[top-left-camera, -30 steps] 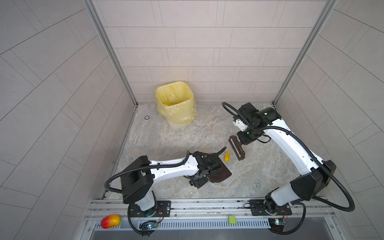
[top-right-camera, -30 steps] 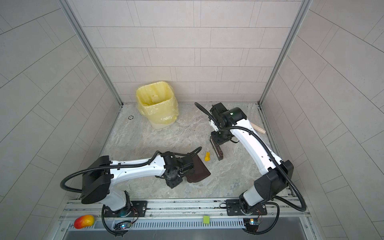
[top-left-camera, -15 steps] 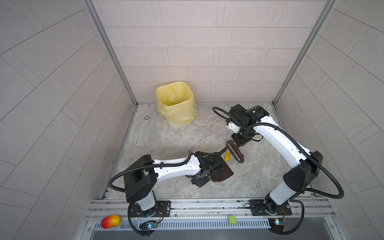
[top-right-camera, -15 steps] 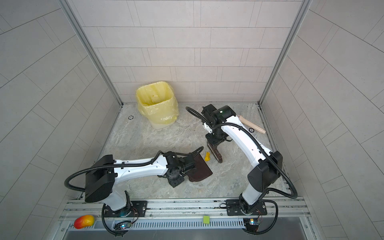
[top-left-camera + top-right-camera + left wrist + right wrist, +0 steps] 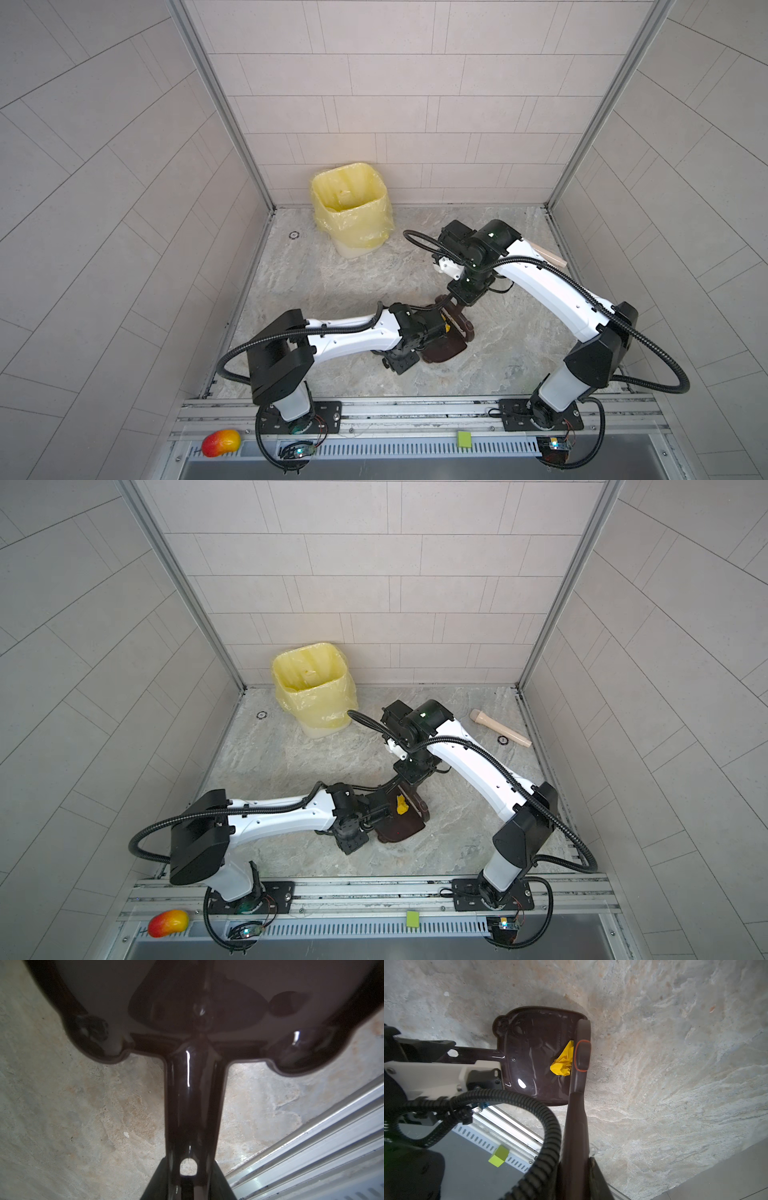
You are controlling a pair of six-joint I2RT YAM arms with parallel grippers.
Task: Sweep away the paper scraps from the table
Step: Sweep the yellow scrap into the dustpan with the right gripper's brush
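**Nearest.** By the metal front rail [image 5: 332, 889], the left end effector [image 5: 188, 1184] is clamped on the slim handle of the dark brown glossy plastic dustpan [image 5: 529, 1053]. The pan rests on the grey-beige veined tabletop [image 5: 675, 1064], with its mouth turned away from that arm.

**Just beyond.** One crumpled yellow paper scrap [image 5: 562, 1061] sits inside the pan, close to the mouth edge. No other scrap can be made out on the tabletop in any view.

**Next.** The dark brown long-handled brush [image 5: 581, 1053] touches the scrap on its far side. The brush head lies across the pan mouth, its long axis crosswise to the dustpan handle. The right end effector [image 5: 577, 1186] is closed around the brush handle.

**Finding.** From the brush head, the scrap lies toward the left end effector, along the line of the dustpan handle. In my judgement a short push that way would seat it deeper in the pan. The right arm's brush is the nearer tool, being in contact with the scrap.

**Farthest.** The yellow-bagged waste bin [image 5: 320, 712] stands against the back wall, well apart from the pan and to its left. Carrying the pan there would fall to the left arm.
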